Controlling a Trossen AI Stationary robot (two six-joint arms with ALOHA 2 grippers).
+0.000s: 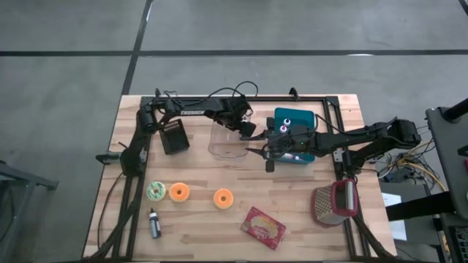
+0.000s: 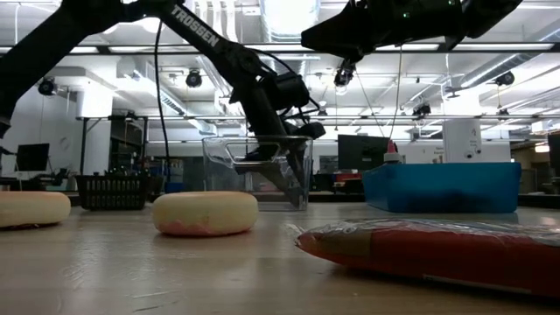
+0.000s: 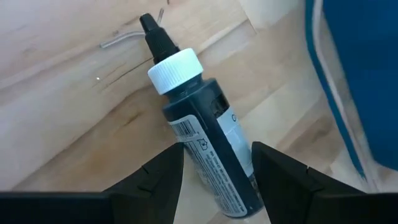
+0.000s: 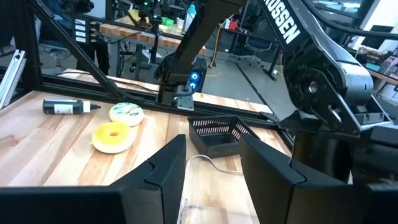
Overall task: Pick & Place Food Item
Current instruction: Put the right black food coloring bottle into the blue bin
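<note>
Though tilted, bottle (image 3: 208, 134) between left fingers (image 3: 155, 180).

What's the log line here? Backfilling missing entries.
left gripper: part open around bottle | at: clear container | right gripper: open, empty, beside blue bin

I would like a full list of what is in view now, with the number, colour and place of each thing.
orange doughnuts: two, orange, front left of the table
iced doughnut: one, green and white, left of the orange ones
loose bottle: one, dark, lying at the front-left corner
packet: one, red, front middle
grater: one, red and metal, front right
basket: one, black, back left
clear tub: one, transparent, back middle
blue bin: one, right of the tub
second bottle: one, dark with a white cap, between the left tool's open fingers
left tool: over the tub, part open around the second bottle
right tool: open, empty, by the bin
</note>
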